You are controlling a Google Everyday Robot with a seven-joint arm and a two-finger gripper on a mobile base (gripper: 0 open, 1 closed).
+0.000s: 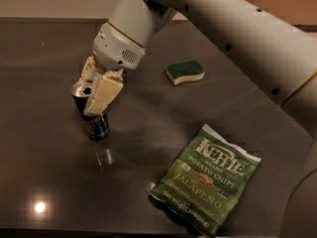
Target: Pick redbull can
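Note:
The redbull can (98,125), slim and blue-and-silver with a silver top, stands slightly tilted on the dark table (44,162) at the left. My gripper (89,97) comes down from the upper right and is shut on the can's upper half. One cream finger (106,90) lies across the can's front and the other sits behind its rim. Only the can's lower part and part of its top show.
A green jalapeño chip bag (205,182) lies flat at the lower right. A green-and-yellow sponge (184,72) lies behind the middle of the table. My white arm (237,29) spans the upper right. A light glare spot (39,207) marks the table's front left.

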